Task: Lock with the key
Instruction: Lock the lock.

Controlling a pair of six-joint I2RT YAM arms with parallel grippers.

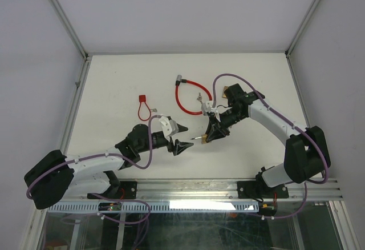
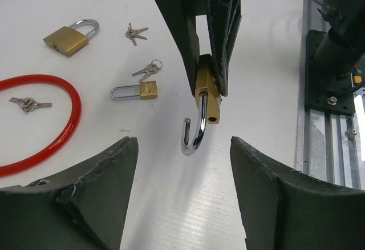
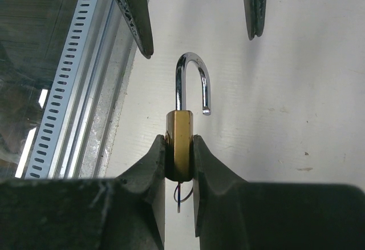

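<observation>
My right gripper (image 3: 179,140) is shut on the brass body of a padlock (image 3: 179,133) and holds it above the table. The padlock's steel shackle (image 3: 191,81) is swung open and points at my left gripper (image 2: 183,147). That gripper is open, with its two fingers either side of the shackle tip (image 2: 193,136) and not touching it. In the top view the two grippers (image 1: 182,138) (image 1: 210,134) face each other mid-table. A thin wire ring (image 3: 181,193) hangs under the padlock body; a key there is hidden. Three key bunches (image 2: 149,68) (image 2: 136,32) (image 2: 25,104) lie on the table.
A large brass padlock (image 2: 71,37) and a small one (image 2: 142,91) lie on the white table, beside a red cable loop (image 1: 188,99). A small red loop (image 1: 144,107) lies to the left. The slotted metal rail (image 3: 63,96) runs along the table's near edge.
</observation>
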